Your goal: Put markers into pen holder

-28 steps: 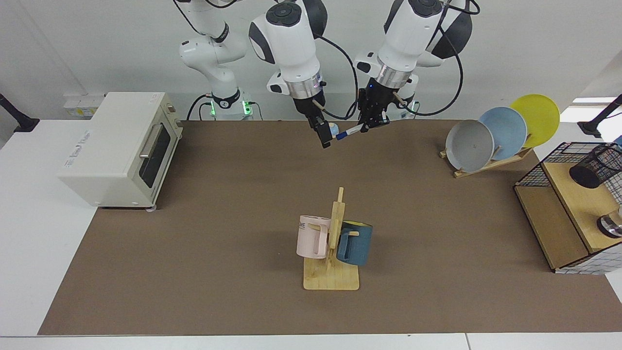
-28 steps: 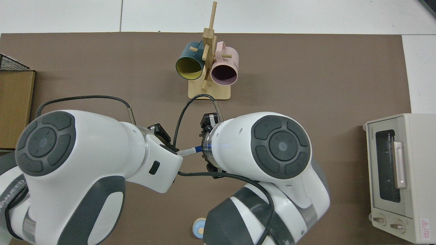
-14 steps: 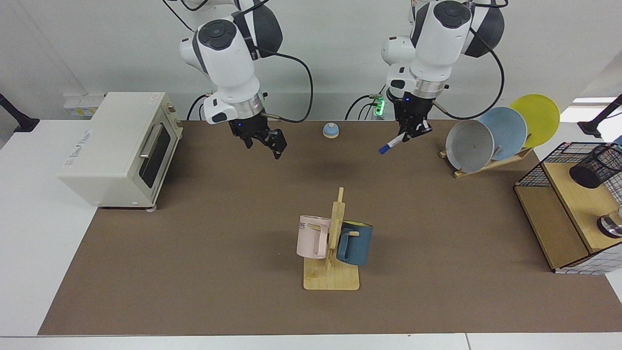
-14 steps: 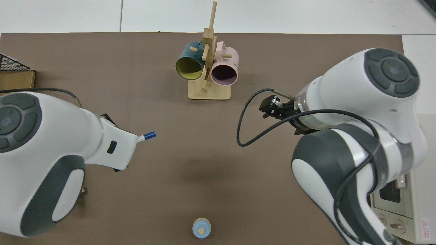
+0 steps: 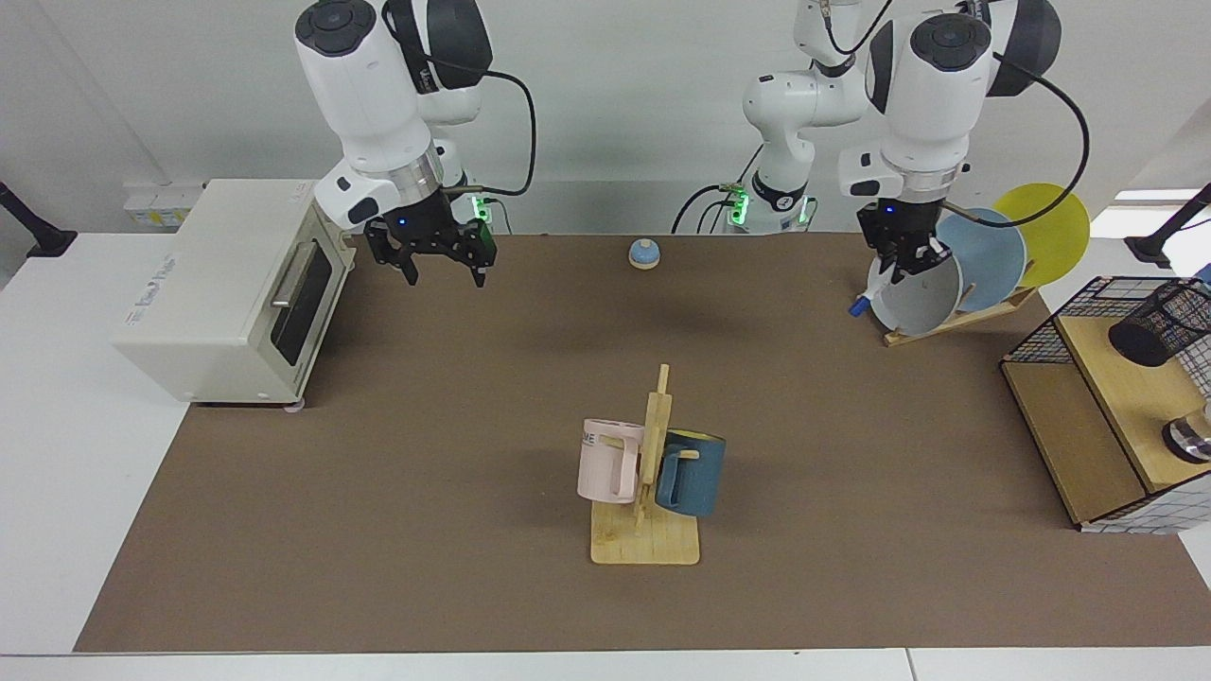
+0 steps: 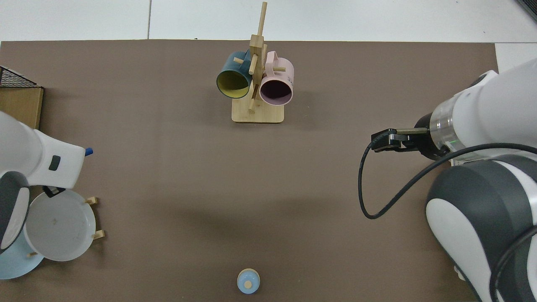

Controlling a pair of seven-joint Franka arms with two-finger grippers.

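Gripping the marker in our left gripper before the grey plate — pen holder well apart; our right gripper hangs spread beside the toaster oven

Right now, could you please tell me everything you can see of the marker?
The marker is a slim white pen with a dark blue cap end. The left gripper holds it by its white upper part, in the air above the brown mat. It hangs tilted, blue end lowest. In the facing view it shows in front of the grey plate in the wooden rack; whether they touch cannot be told. In the top view only the blue tip peeks out past the arm.
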